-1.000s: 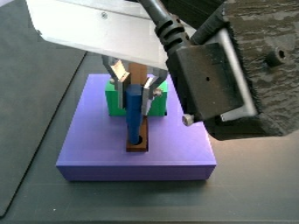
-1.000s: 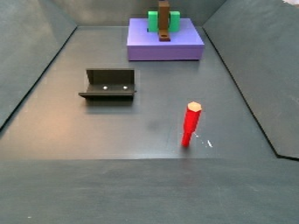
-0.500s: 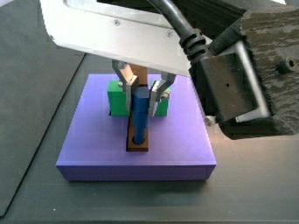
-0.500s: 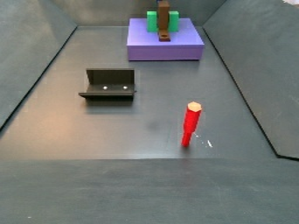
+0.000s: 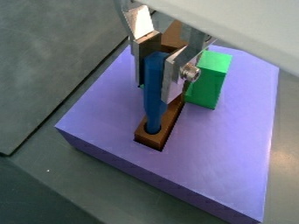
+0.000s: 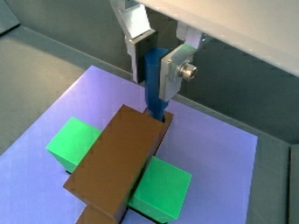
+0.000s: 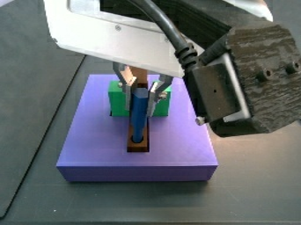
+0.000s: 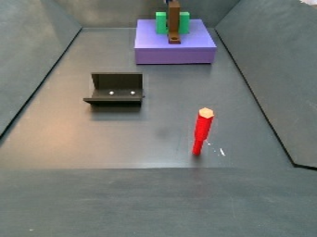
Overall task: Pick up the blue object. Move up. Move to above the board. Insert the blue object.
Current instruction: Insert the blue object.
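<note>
The blue object (image 5: 153,101) is a slim blue peg. It stands upright with its lower end in the round hole at one end of the board (image 5: 160,138), a narrow brown plank lying on the purple slab (image 5: 222,166). My gripper (image 5: 156,87) is straight above the hole, with its silver fingers shut on the peg's upper part. Both show in another wrist view, the peg (image 6: 153,105) and the board (image 6: 117,166), and in a side view, the peg (image 7: 139,114), the board (image 7: 139,148) and the gripper (image 7: 140,88).
Green blocks (image 6: 76,144) flank the board's far part on the slab (image 7: 106,149). On the floor a red stick (image 8: 202,132) stands upright and the dark fixture (image 8: 115,90) sits left of the middle. Grey walls ring the floor.
In a side view the arm's wrist body has shifted to the right above the slab. The peg stays upright in the hole between the fingers.
</note>
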Controlling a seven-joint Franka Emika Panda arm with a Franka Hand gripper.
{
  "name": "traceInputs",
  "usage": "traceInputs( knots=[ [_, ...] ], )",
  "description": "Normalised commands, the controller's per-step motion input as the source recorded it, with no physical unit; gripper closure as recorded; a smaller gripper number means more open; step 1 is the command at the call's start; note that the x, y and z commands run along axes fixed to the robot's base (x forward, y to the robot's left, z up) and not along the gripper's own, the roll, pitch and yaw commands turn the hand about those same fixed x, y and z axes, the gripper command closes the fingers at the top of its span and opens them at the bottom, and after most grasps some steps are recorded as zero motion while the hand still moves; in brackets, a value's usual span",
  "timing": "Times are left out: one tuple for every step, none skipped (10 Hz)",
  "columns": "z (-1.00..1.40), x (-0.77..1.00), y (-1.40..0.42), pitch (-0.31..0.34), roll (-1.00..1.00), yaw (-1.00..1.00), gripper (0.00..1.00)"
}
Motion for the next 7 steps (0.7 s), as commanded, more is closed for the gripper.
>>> traceInputs(
  knots=[
    [-0.16,0.11,-0.10,-0.010,-0.06,0.02,1.00],
    [-0.21,0.17,-0.09,-0.010,-0.05,0.01,1.00],
    [-0.33,0.23,0.00,-0.014,-0.01,0.03,1.00],
    [-0.46,0.23,0.00,-0.023,0.00,0.02,1.00],
    [-0.49,0.00,0.00,-0.020,0.10,0.00,1.00],
    [-0.35,-0.03,-0.11,-0.059,0.06,0.00,1.00],
    [0.00,0.00,0.00,0.000,0.04,0.00,1.00]
  ],
)
